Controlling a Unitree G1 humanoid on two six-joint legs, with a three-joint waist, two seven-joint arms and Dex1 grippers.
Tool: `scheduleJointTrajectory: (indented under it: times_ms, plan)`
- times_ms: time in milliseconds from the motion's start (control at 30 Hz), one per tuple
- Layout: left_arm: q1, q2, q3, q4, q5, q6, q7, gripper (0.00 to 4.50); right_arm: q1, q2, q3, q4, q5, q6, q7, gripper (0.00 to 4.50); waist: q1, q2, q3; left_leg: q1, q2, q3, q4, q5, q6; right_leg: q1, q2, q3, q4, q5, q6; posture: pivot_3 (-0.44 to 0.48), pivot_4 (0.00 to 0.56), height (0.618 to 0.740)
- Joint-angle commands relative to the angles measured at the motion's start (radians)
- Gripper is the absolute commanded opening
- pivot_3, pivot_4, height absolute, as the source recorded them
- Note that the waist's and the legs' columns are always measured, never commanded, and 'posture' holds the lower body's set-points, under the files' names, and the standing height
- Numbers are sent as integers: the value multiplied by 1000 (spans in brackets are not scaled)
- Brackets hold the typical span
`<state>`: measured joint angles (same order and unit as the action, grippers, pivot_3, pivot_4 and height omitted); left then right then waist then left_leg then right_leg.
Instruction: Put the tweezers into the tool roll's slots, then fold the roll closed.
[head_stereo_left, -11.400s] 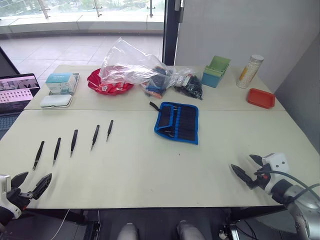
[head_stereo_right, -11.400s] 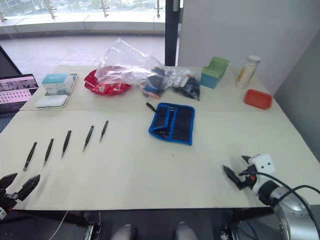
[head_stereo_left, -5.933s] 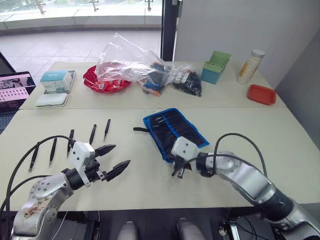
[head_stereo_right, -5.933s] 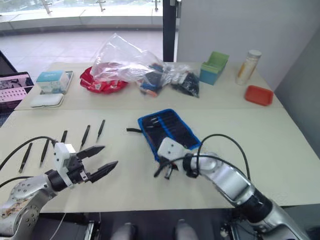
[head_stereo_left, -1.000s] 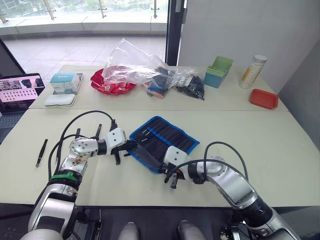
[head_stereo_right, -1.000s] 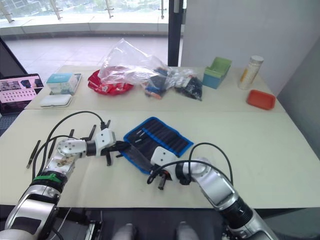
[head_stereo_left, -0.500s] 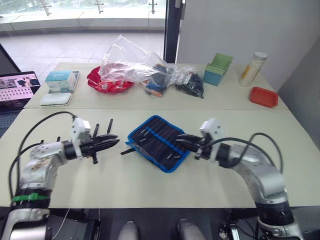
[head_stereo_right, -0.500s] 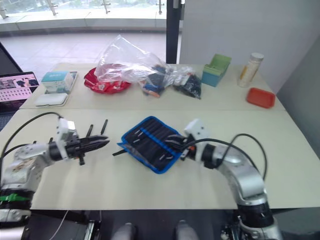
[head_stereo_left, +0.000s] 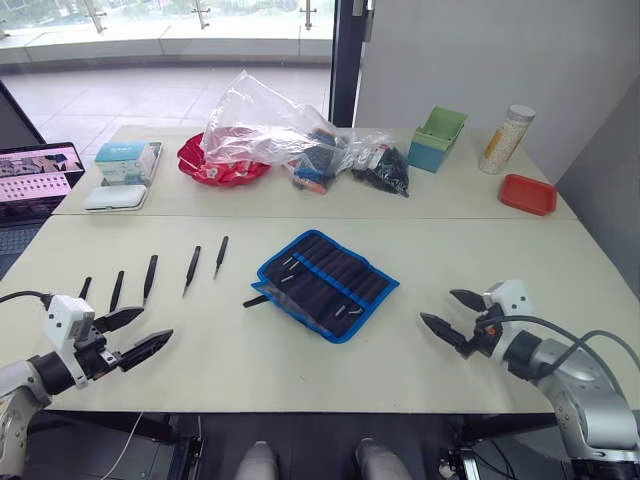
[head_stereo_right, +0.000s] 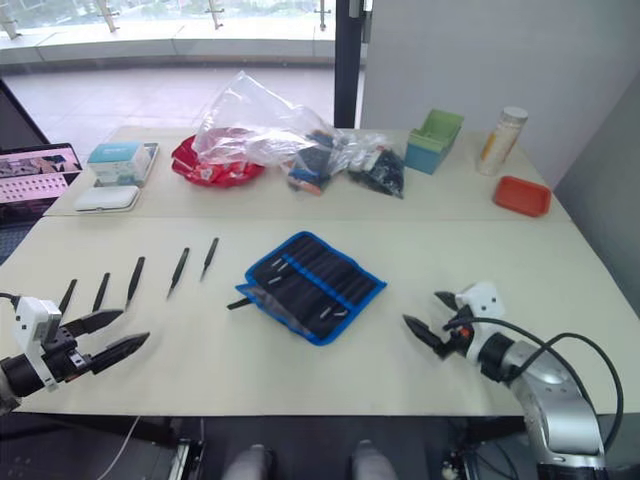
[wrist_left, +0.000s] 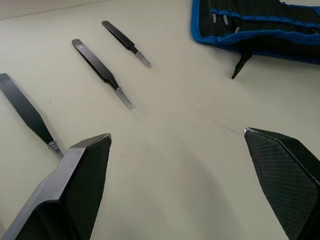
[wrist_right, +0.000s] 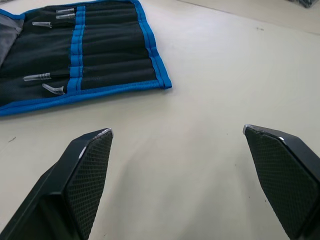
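Observation:
The tool roll (head_stereo_left: 326, 285) lies unrolled at the table's middle, black with blue edging, its slots (wrist_right: 107, 57) facing up and its strap (head_stereo_left: 256, 300) trailing off its left end. A few clear-tipped pieces sit in the slots. Several black tweezers lie in a row to the left of the roll, from one (head_stereo_left: 220, 255) nearest it to another (head_stereo_left: 85, 288) farthest left. Three tweezers appear in the left wrist view, one (wrist_left: 103, 73) in the middle. My left gripper (head_stereo_left: 157, 322) is open near the front left edge, just short of the row. My right gripper (head_stereo_left: 436, 306) is open to the right of the roll, holding nothing.
Along the back stand a clear plastic bag (head_stereo_left: 265, 125) over a red bowl (head_stereo_left: 222, 165), a green box (head_stereo_left: 436, 140), a bottle (head_stereo_left: 506, 138) and a red tray (head_stereo_left: 528, 194). A laptop (head_stereo_left: 38, 175) and a white case (head_stereo_left: 114, 198) sit at the far left.
Both arms have drawn back from the roll toward the table's near edge, left arm to the left, right arm to the right. Both grippers now stand wide open.

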<state>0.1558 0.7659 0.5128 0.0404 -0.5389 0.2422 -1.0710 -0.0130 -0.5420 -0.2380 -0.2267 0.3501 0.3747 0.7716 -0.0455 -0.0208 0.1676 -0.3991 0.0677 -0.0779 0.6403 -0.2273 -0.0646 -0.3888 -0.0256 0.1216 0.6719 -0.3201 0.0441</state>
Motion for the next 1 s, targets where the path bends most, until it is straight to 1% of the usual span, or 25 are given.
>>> scheduleJointTrajectory:
  times_ms: [33, 167, 233, 300, 333, 400, 467, 600, 733, 867, 1000]
  plan:
    - [21, -19, 43, -48, -2, -31, 42, 4483, -33, 1, 6, -19, 14, -22, -16, 4500, 0, 0, 0, 0, 0, 0, 0, 0, 0, 0, 0, 0, 0, 0, 0, 0, 150, 740]
    - [65, -54, 94, -77, -12, -23, 116, 4483, -86, -9, 44, -34, 33, 19, -9, 4500, 0, 0, 0, 0, 0, 0, 0, 0, 0, 0, 0, 0, 0, 0, 0, 0, 150, 740]
    - [103, -97, 140, -114, -26, -9, 183, 4483, -142, -13, 89, -44, 46, 41, 15, 4500, -4, 0, 0, 0, 0, 0, 0, 0, 0, 0, 0, 0, 0, 0, 0, 0, 150, 740]
    - [154, -174, 203, -165, -43, 3, 289, 4483, -252, -14, 174, -45, 58, 71, 74, 4500, -15, 0, 0, 0, 1, 1, -1, 0, 0, 0, 0, 1, 0, 0, 0, 0, 150, 740]
    - [176, -201, 225, -185, -49, 6, 322, 4483, -292, -17, 202, -47, 66, 84, 99, 4500, -20, 0, 0, 0, 1, 1, -1, 0, 0, -1, 0, 1, 0, 0, 0, 0, 150, 740]
    - [214, -237, 256, -216, -54, 24, 371, 4483, -354, -28, 244, -52, 87, 114, 150, 4500, -20, 0, 0, 0, 1, 1, -1, 0, 0, -1, 0, 1, 1, 0, 0, 0, 150, 740]
    - [236, -261, 282, -223, -55, 32, 418, 4483, -395, -48, 285, -60, 105, 135, 207, 4500, -9, -1, 0, 0, 1, -1, -1, 0, 0, 0, 0, 0, 1, 0, 0, 0, 150, 740]
    - [250, -284, 319, -216, -73, 43, 482, 4483, -441, -77, 349, -71, 123, 142, 300, 4500, 9, -2, 0, 0, -2, -1, -1, 0, 0, 0, -2, -1, 0, 0, 0, 0, 150, 740]
    - [263, -291, 322, -224, -63, 70, 535, 4483, -455, -93, 381, -59, 121, 135, 348, 4500, 9, -3, 0, 0, -2, -1, -1, 0, 0, 1, -2, -1, -1, 0, 0, 0, 150, 740]
    - [274, -298, 325, -228, -69, 66, 555, 4483, -464, -81, 387, -34, 109, 121, 356, 4500, 2, -3, 0, 0, -1, -1, -1, 0, 0, 0, -2, -1, -1, 0, 0, 0, 150, 740]
    - [265, -280, 303, -219, -67, 91, 563, 4483, -471, -72, 390, -34, 102, 115, 349, 4500, 1, -3, 0, 0, -1, -1, -1, 0, 0, 0, -1, -1, -1, 0, 0, 0, 150, 740]
